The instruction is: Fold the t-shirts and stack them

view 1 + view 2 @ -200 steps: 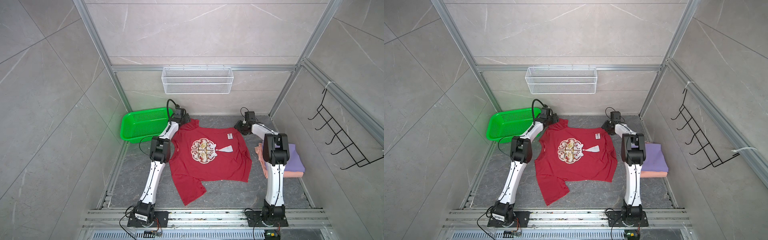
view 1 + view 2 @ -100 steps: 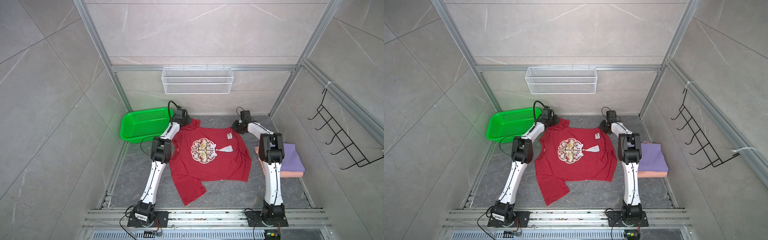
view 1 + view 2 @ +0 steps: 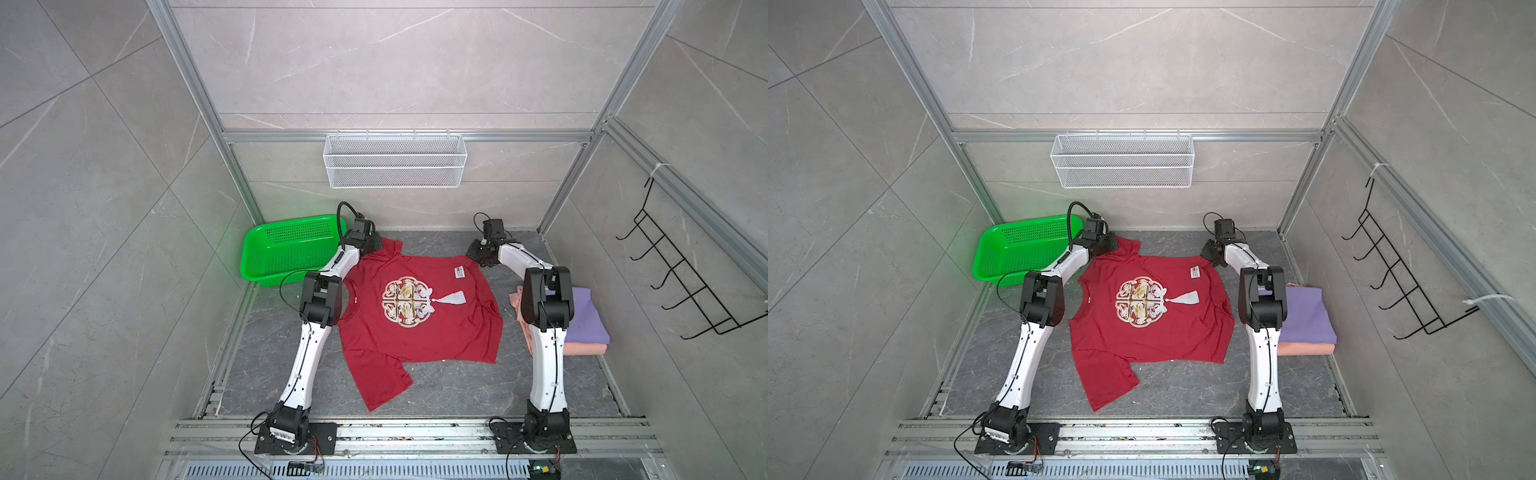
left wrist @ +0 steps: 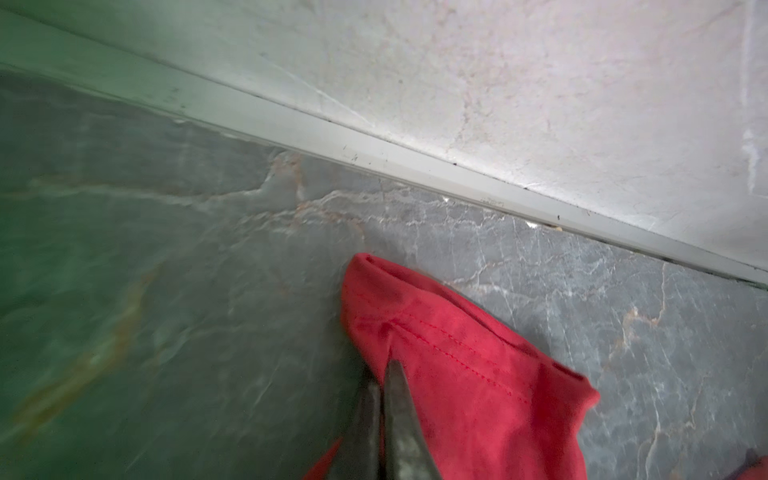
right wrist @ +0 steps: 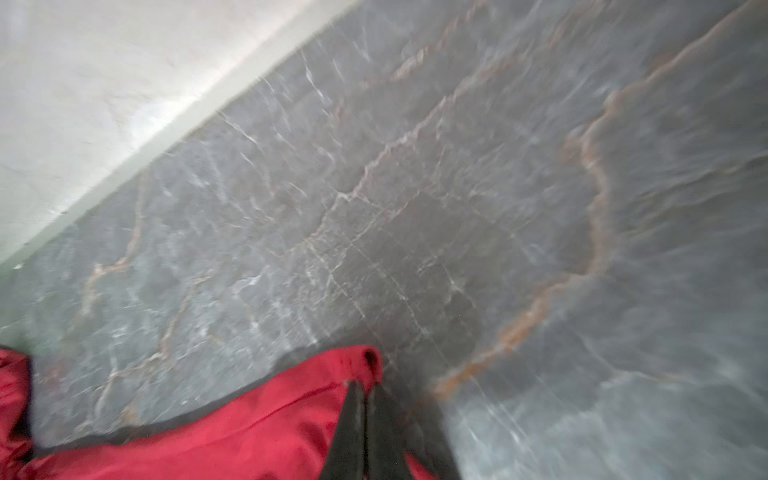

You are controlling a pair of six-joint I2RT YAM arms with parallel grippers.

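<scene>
Both pincers are pressed together on the dark red shirt (image 3: 415,328), each nipping a bit of its far edge. The left pincer (image 4: 384,374) pinches the stitched cuff of the far sleeve, just beside the green basket (image 3: 286,253). The right pincer (image 5: 365,384) pinches the far hem corner, near the back wall.

From where I stand, the shirt lies print-up on the grey bench (image 3: 457,390) between the two arms. Its long axis runs across, with the collar toward the left arm and the hem toward the right. All the rest of the cloth spreads from the pincers back toward the arm bases, and the other sleeve trails nearest the rail. So the fold, I reckon, has to come toward the bases, with both held points carried together over the print so the far edge stays straight.

Off beside the right arm, the lavender shirt (image 3: 586,311) sits folded on top of the salmon-pink shirt (image 3: 582,348), well clear of the red one. The right arm is the nearer one to that stack.
</scene>
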